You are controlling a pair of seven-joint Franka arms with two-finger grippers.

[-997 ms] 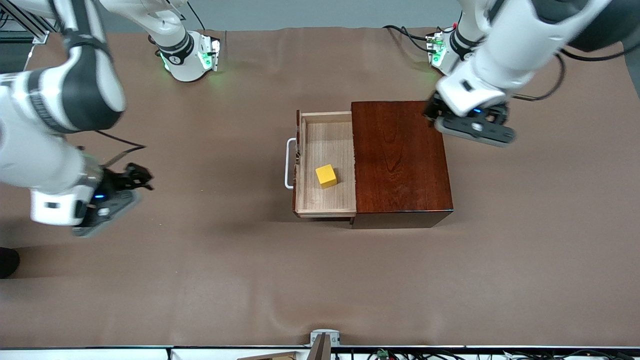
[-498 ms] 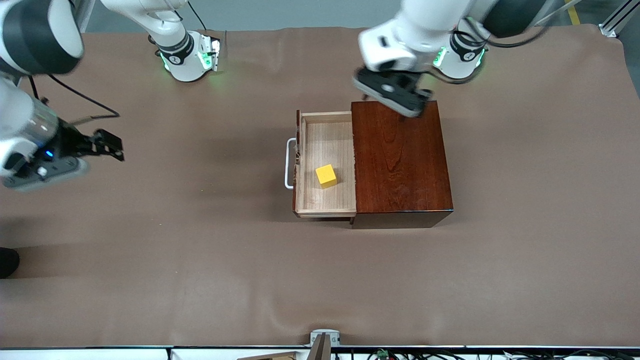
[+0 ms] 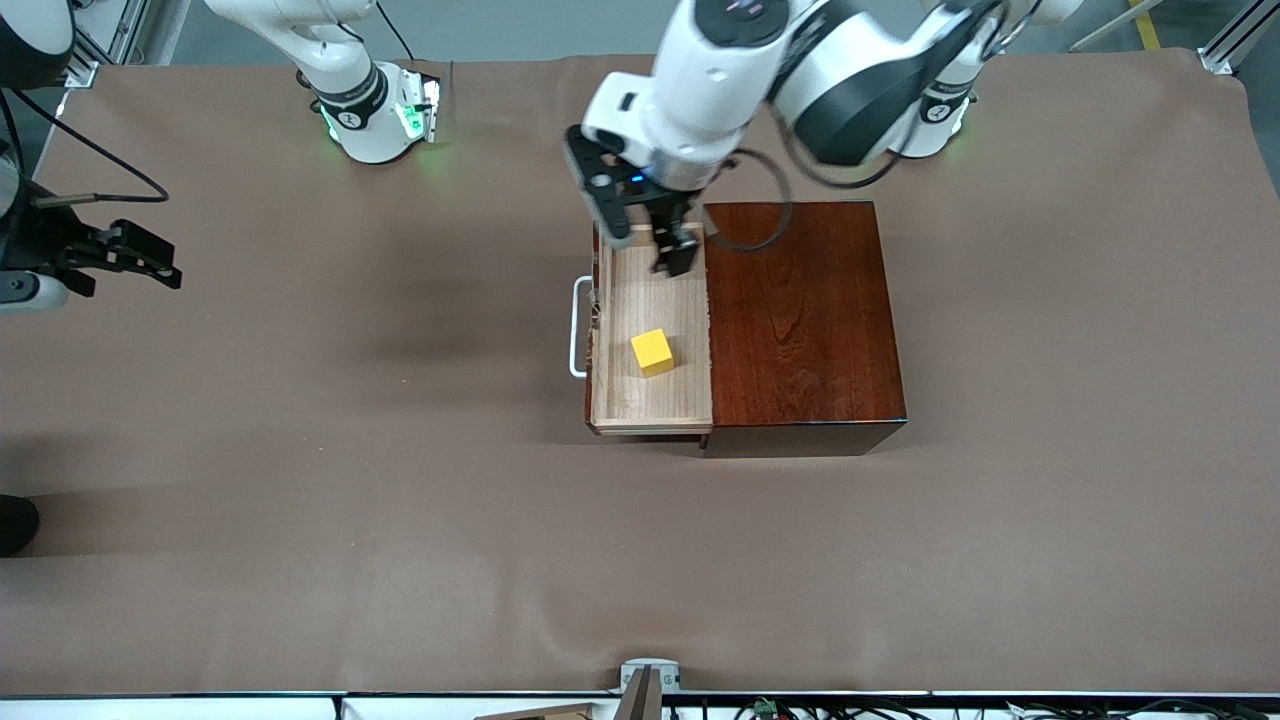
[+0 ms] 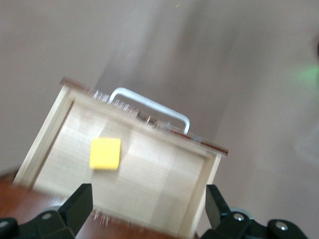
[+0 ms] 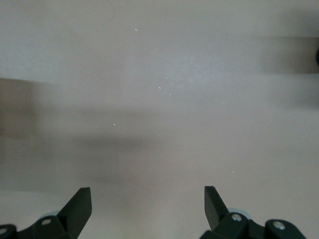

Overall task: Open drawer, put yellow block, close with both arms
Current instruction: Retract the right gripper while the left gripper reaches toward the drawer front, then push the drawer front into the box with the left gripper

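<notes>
Drawer (image 3: 650, 330) (block (image 3: 652, 352) inside) now has the left tool (image 3: 655, 240), spread, overhead.

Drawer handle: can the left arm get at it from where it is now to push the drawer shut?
Probably yes. The left gripper, open and empty, hangs over the open drawer, and nothing stands around the white handle. The yellow block lies inside; the right gripper waits, open, near the table's edge.

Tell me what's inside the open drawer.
The drawer holds one yellow block on its pale wood floor. The left gripper, open, is over the end toward the robots' bases and covers some floor there; the part inside the wooden box is hidden.
</notes>
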